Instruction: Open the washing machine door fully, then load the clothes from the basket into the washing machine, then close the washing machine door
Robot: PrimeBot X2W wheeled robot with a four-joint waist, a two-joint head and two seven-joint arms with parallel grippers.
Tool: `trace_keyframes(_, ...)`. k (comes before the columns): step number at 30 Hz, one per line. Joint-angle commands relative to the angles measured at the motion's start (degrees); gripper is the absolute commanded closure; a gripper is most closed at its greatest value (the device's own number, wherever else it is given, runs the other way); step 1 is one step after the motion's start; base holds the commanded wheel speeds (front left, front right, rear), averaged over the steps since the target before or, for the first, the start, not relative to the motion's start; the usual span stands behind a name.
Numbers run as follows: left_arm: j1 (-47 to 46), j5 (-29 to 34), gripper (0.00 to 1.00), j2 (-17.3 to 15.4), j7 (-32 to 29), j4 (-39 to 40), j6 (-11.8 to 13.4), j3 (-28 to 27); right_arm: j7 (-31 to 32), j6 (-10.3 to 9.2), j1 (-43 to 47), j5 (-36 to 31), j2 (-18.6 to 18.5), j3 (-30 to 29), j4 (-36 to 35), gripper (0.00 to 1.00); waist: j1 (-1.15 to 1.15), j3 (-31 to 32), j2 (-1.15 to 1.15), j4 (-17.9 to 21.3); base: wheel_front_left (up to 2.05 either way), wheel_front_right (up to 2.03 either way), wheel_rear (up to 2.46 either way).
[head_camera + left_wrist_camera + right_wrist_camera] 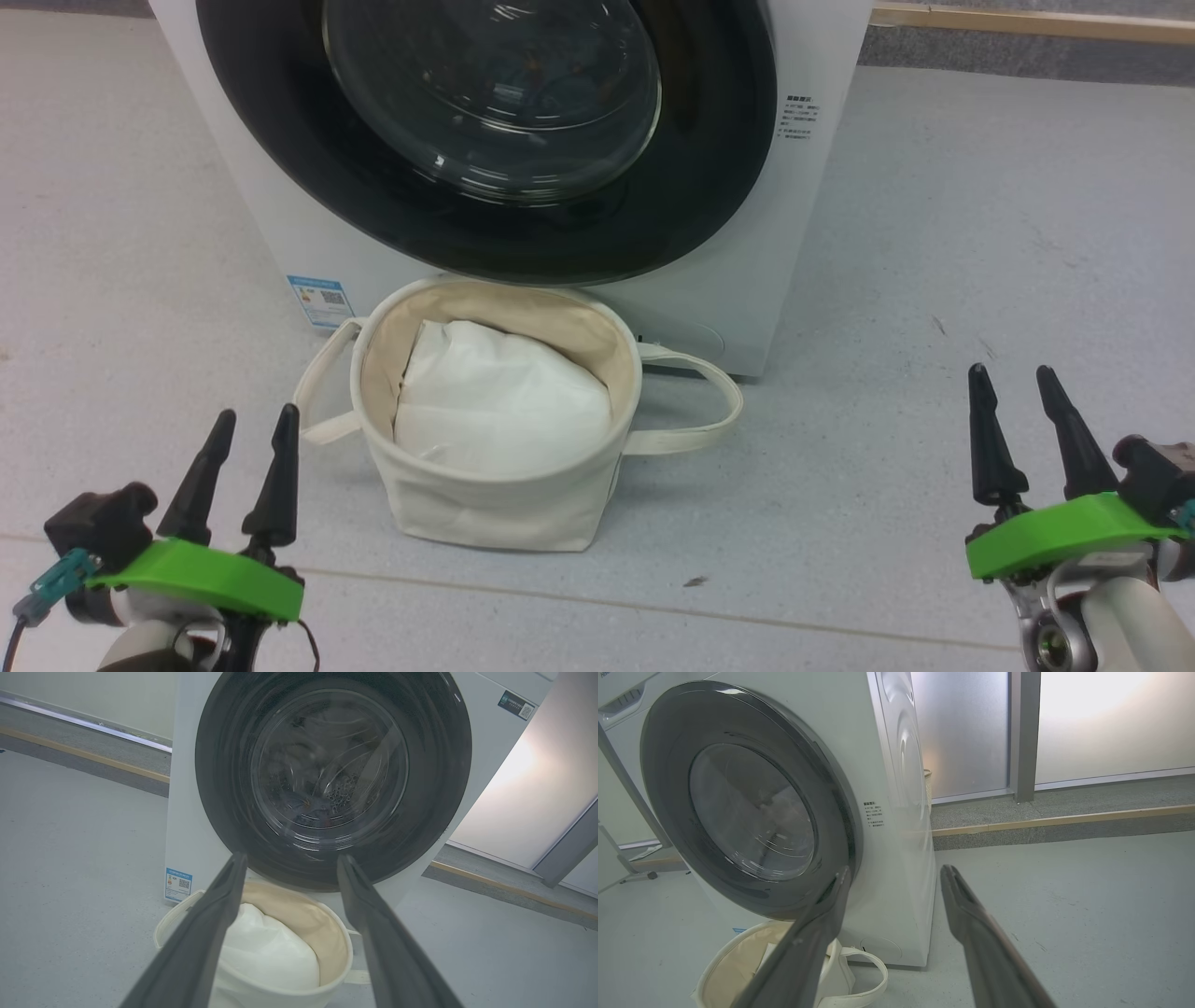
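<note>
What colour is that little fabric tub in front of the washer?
The basket is plain cream all over; the head view shows it best.

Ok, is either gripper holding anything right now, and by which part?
Nothing is held. The left gripper and the right gripper are both open and empty, one on each side of the basket and clear of it.

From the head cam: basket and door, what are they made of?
The basket looks like cream canvas: matte, creased, floppy loop handles. The washing machine door: rim glossy black, probably plastic, with reflections; centre clear, bulging, glass or clear plastic.
</note>
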State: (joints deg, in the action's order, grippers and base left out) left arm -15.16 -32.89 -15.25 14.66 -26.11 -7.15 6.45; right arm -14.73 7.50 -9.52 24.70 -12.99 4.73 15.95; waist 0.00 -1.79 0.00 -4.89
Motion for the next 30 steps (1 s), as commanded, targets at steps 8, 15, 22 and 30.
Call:
trace_keyframes(8,-2.97,0.46,0.0,-1.67,0.34,1.91,-0.34,-2.3,-0.27,-0.01,-2.42,-0.6,-0.11,0.59,-2.02,0.0,0.0,-0.46,0.0,0.18,0.0,0.0,0.0)
trace_keyframes(15,-0.06,0.01,1.0,0.18,-0.06,-0.22,0.08,0.11,0.03,0.0,-0.7,0.08,0.21,-0.14,0.23,1.0,0.0,-0.69,0.0,0.22,0.0,0.0,0.0)
trace_keyframes(22,2.51,-1.7,1.0,2.19,-0.75,-2.77,0.08,0.21,0.68,0.0,1.42,2.0,1.49,0.04,3.32,1.0,0.03,-0.61,0.0,0.34,0.0,0.0,0.0)
trace_keyframes(30,2.97,-5.49,1.0,2.86,-2.1,-1.72,0.11,-0.68,2.03,0.0,1.5,6.31,2.06,-0.69,3.03,1.0,0.0,-0.45,0.0,0.66,0.0,0.0,0.0)
